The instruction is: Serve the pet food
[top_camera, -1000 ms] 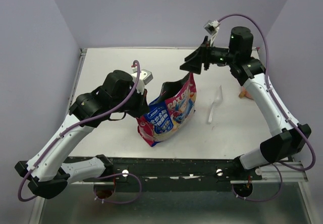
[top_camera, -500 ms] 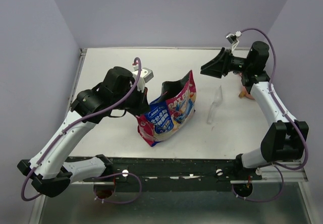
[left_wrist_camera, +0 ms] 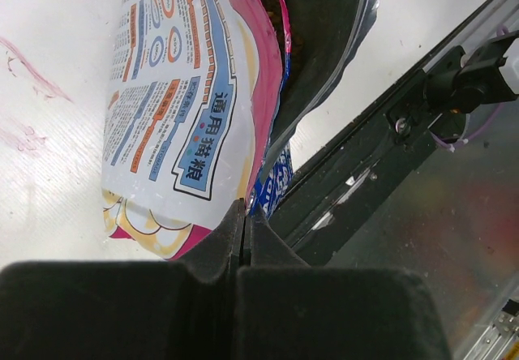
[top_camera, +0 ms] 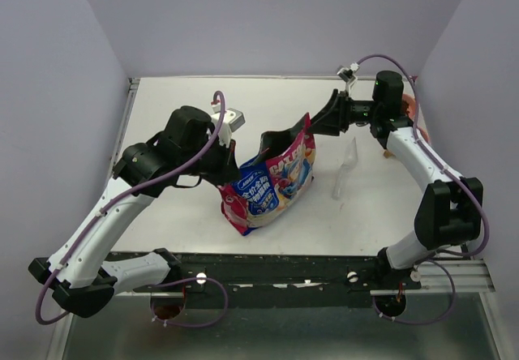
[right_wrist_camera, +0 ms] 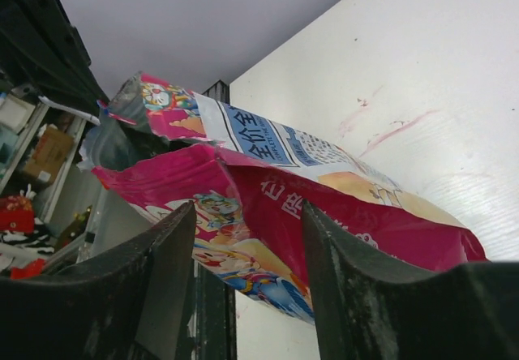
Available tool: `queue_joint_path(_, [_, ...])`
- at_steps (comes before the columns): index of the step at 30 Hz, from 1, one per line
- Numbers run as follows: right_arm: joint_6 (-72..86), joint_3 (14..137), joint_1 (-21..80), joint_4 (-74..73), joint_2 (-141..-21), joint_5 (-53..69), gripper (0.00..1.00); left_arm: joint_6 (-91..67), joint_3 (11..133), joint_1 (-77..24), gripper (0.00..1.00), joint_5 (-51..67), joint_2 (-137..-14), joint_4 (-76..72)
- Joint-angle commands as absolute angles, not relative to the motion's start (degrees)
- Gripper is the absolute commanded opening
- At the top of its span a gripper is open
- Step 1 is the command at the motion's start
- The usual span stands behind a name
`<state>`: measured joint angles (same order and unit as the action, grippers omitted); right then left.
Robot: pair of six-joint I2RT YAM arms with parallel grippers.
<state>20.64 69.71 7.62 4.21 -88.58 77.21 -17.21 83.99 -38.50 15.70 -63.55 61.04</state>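
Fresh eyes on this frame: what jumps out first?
The glossy pink-and-blue bag stands open in the middle of the table, its edge pinched in the shut left gripper. The right gripper hovers open by the bag's top corner. A clear scoop lies beside the bag on the right arm's side.

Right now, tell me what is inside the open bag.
Brown kibble shows at the mouth of the bag in the left wrist view; its printed walls hide the rest.
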Motion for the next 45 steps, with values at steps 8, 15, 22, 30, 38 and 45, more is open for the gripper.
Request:
queue_joint_path(8, [18.72, 72.16, 13.01, 6.15, -90.97, 77.00, 0.65, -19.25, 83.59, -37.27, 0.00, 15.03, -61.26, 62.23])
queue_joint_path(15, [18.55, 73.74, 13.27, 6.24, -93.25, 78.75, 0.50, -19.43, 82.44, -36.48, 0.00, 14.06, -60.91, 61.08])
queue_joint_path(22, [20.47, 71.99, 13.27, 8.60, -90.70, 76.03, 0.17, -16.09, 79.81, -34.54, 0.00, 13.89, -58.63, 59.86])
queue_joint_path(30, [24.34, 68.48, 9.33, 6.77, -87.29, 67.78, 0.00, -13.27, 79.28, -30.77, 0.00, 11.96, -58.53, 56.08])
queue_joint_path(38, [22.76, 66.01, 5.45, -6.32, -79.20, 58.02, 0.00, -15.64, 80.33, -25.75, 0.00, 9.49, -60.12, 52.04])
queue_joint_path(45, [16.08, 68.99, 5.45, -20.65, -76.73, 53.62, 0.00, -13.98, 78.14, -25.40, 0.10, 15.46, -59.51, 51.68])
